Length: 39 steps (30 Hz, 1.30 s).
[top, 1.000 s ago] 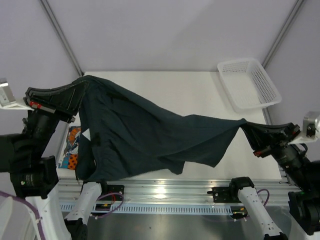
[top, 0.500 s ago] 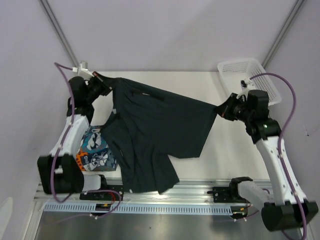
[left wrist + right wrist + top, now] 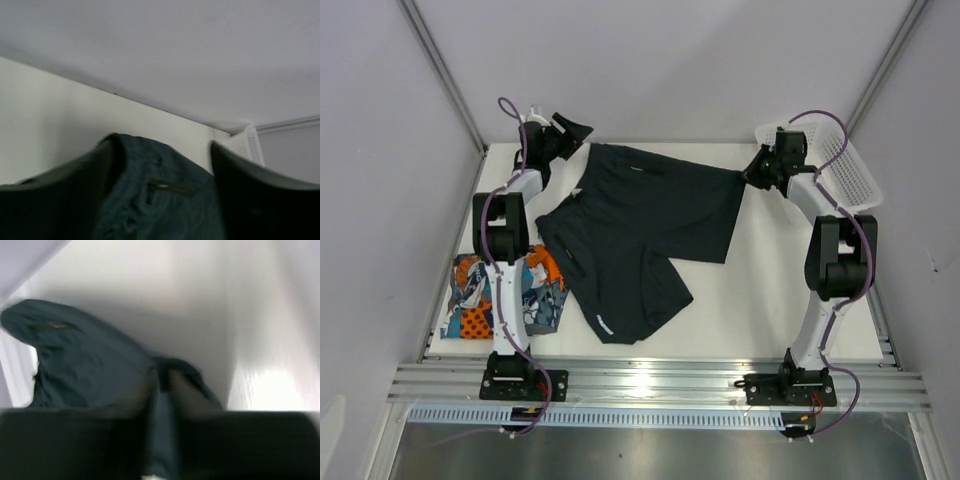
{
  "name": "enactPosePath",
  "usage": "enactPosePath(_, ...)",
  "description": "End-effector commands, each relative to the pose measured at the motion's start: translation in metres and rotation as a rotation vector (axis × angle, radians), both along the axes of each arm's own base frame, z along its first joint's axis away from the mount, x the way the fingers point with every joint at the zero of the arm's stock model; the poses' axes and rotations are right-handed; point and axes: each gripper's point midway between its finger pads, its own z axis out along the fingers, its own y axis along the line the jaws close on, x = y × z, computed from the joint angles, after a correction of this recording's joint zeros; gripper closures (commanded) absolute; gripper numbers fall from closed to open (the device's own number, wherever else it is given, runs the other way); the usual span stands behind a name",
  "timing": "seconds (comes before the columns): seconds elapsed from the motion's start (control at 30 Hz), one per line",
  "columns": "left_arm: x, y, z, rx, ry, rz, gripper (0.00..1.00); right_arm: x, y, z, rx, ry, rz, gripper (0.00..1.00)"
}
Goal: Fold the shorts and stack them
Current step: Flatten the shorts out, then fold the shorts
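The plain dark shorts [image 3: 640, 230] lie spread on the white table [image 3: 780, 300], waistband toward the back, legs toward me. My left gripper [image 3: 575, 130] sits at the back left just past the waistband corner, open; in its wrist view the gripper [image 3: 160, 145] has its fingers wide apart, with the dark shorts [image 3: 160, 200] lying loose between them. My right gripper [image 3: 750, 172] is at the waistband's right corner. In the right wrist view this gripper [image 3: 161, 385] is blurred, its jaws narrowly parted with a strip of the dark shorts [image 3: 85, 365] between them. The printed shorts [image 3: 468, 295] lie folded at the left edge.
A white mesh basket [image 3: 830, 165] stands at the back right corner, just behind the right gripper, and its edge also shows as the basket [image 3: 252, 145] in the left wrist view. Both arms stretch along the table's left and right sides. Grey walls enclose the table.
Both arms swung the dark shorts from hanging in the air out to the far side and laid them flat. The left gripper opened and let go; the right jaws parted.
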Motion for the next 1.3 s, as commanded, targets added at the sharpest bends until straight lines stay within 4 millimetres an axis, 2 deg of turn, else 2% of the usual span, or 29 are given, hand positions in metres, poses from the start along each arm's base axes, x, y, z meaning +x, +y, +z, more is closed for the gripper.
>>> enactPosePath(0.0,0.02,0.008,0.062,0.015,-0.121,0.048,0.07,0.052,-0.025,0.045,0.003,-0.132,-0.096,0.56)
enactPosePath(0.03,0.019,0.009,0.064,0.024,-0.122,0.05,0.01,0.057,-0.029,0.045,-0.012,-0.128,-0.114,0.4)
enactPosePath(0.1,0.011,0.012,0.077,0.058,-0.124,0.055,0.01,0.06,-0.028,0.048,-0.036,-0.123,-0.11,0.22)
enactPosePath(0.13,0.007,0.013,0.084,0.072,-0.128,0.058,0.01,0.058,-0.03,0.049,-0.058,-0.118,-0.124,0.18)
enactPosePath(0.17,-0.003,0.014,0.098,0.084,-0.131,0.065,0.01,0.053,-0.029,0.062,-0.069,-0.138,-0.121,0.17)
enactPosePath(0.23,-0.016,0.018,0.102,0.12,-0.106,0.076,0.01,0.035,-0.014,0.057,-0.096,-0.12,-0.079,0.16)
enactPosePath(0.27,-0.03,0.018,0.122,0.129,-0.123,0.075,0.01,0.024,-0.008,0.074,-0.103,-0.148,-0.063,0.16)
enactPosePath(0.3,-0.038,0.019,0.129,0.15,-0.124,0.083,0.01,0.007,0.009,0.059,-0.114,-0.11,-0.023,0.17)
enactPosePath(0.33,-0.048,0.021,0.125,0.162,-0.096,0.088,0.01,-0.004,0.019,0.06,-0.135,-0.117,0.022,0.18)
enactPosePath(0.37,-0.067,0.022,0.136,0.176,-0.079,0.093,0.01,-0.019,0.035,0.072,-0.131,-0.146,0.087,0.23)
enactPosePath(0.4,-0.077,0.027,0.129,0.208,-0.051,0.107,0.01,-0.036,0.065,0.068,-0.142,-0.139,0.163,0.25)
enactPosePath(0.43,-0.087,0.03,0.129,0.229,-0.033,0.118,0.01,-0.052,0.079,0.055,-0.182,-0.122,0.233,0.26)
enactPosePath(0.5,-0.12,0.042,0.111,0.278,0.076,0.147,0.01,-0.079,0.104,0.05,-0.222,-0.099,0.312,0.29)
enactPosePath(0.53,-0.129,0.046,0.11,0.29,0.092,0.159,0.01,-0.101,0.133,0.041,-0.232,-0.084,0.397,0.32)
enactPosePath(0.6,-0.154,0.058,0.1,0.301,0.141,0.178,0.01,-0.125,0.157,0.036,-0.248,-0.09,0.48,0.39)
enactPosePath(0.63,-0.164,0.059,0.087,0.297,0.172,0.172,0.01,-0.15,0.181,0.032,-0.248,-0.092,0.549,0.42)
enactPosePath(0.67,-0.173,0.066,0.071,0.293,0.208,0.176,0.01,-0.162,0.192,0.032,-0.244,-0.101,0.579,0.44)
enactPosePath(0.7,-0.178,0.068,0.068,0.292,0.214,0.178,0.01,-0.173,0.203,0.03,-0.253,-0.105,0.601,0.45)
enactPosePath(0.73,-0.187,0.07,0.055,0.291,0.242,0.179,0.01,-0.199,0.225,0.03,-0.261,-0.116,0.66,0.45)
enactPosePath(0.8,-0.198,0.073,0.033,0.289,0.288,0.176,0.01,-0.223,0.237,0.015,-0.305,-0.095,0.687,0.45)
enactPosePath(0.83,-0.209,0.074,0.011,0.287,0.334,0.174,0.01,-0.233,0.243,0.01,-0.321,-0.09,0.689,0.46)
enactPosePath(0.87,-0.212,0.073,0.006,0.284,0.336,0.165,0.01,-0.259,0.26,0.001,-0.321,-0.079,0.749,0.48)
enactPosePath(0.9,-0.212,0.073,0.004,0.281,0.325,0.169,0.01,-0.268,0.265,-0.004,-0.334,-0.072,0.753,0.49)
enactPosePath(0.93,-0.222,0.072,-0.013,0.279,0.356,0.164,0.01,-0.279,0.272,-0.009,-0.335,-0.064,0.762,0.5)
enactPosePath(0.97,-0.224,0.069,-0.013,0.274,0.346,0.151,0.01,-0.303,0.284,-0.017,-0.336,-0.054,0.809,0.5)
enactPosePath(1.03,-0.228,0.069,-0.021,0.275,0.355,0.151,0.01,-0.322,0.292,-0.024,-0.363,-0.062,0.817,0.5)
enactPosePath(1.07,-0.232,0.069,-0.026,0.279,0.361,0.149,0.01,-0.346,0.301,-0.029,-0.384,-0.071,0.865,0.49)
enactPosePath(1.17,-0.242,0.069,-0.042,0.284,0.388,0.142,0.01,-0.369,0.309,-0.044,-0.433,-0.059,0.881,0.49)
enactPosePath(1.27,-0.239,0.069,-0.042,0.274,0.351,0.144,0.01,-0.388,0.323,-0.056,-0.458,-0.054,0.917,0.49)
